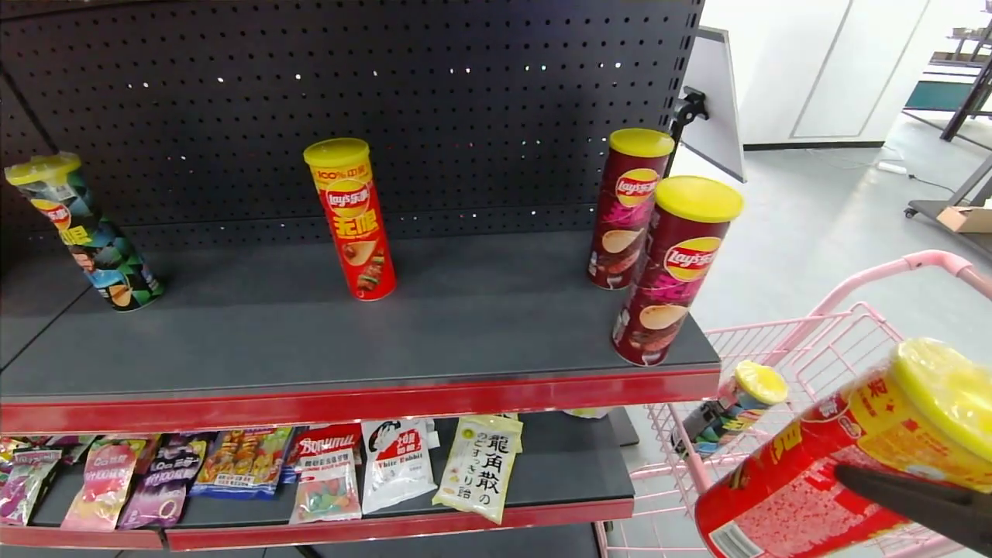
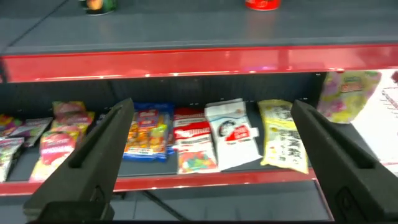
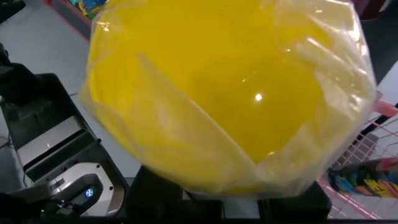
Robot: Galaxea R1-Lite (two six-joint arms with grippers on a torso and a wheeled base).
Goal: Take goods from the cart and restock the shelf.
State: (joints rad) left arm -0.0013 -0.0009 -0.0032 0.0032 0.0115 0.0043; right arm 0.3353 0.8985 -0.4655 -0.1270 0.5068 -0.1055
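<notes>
The fingers of the right gripper are pinching a red can of crisps, with one black finger lying across its near side. The can is hanging tilted in the air, and its yellow lid is pointing up and away from the shelving, wearing a loose wrap of clear film. Just beyond and below these fingers the pink cart is standing. A patterned can is leaning in it, yellow lid uppermost.

To the left of the fingers and higher, the upper shelf is carrying four upright cans. Nearest the fingers, the front maroon can is standing at the shelf's right front corner, and the rear maroon can is standing just behind it. A second red can is standing farther left, well apart from them. A multicoloured can is standing farthest from the fingers, at the left end. A black pegboard is backing the shelf.

The left gripper is holding its own fingers spread wide with nothing between them. Ahead of these fingers the lower shelf is displaying a row of snack bags, and the red lip of the upper shelf is running above them.
</notes>
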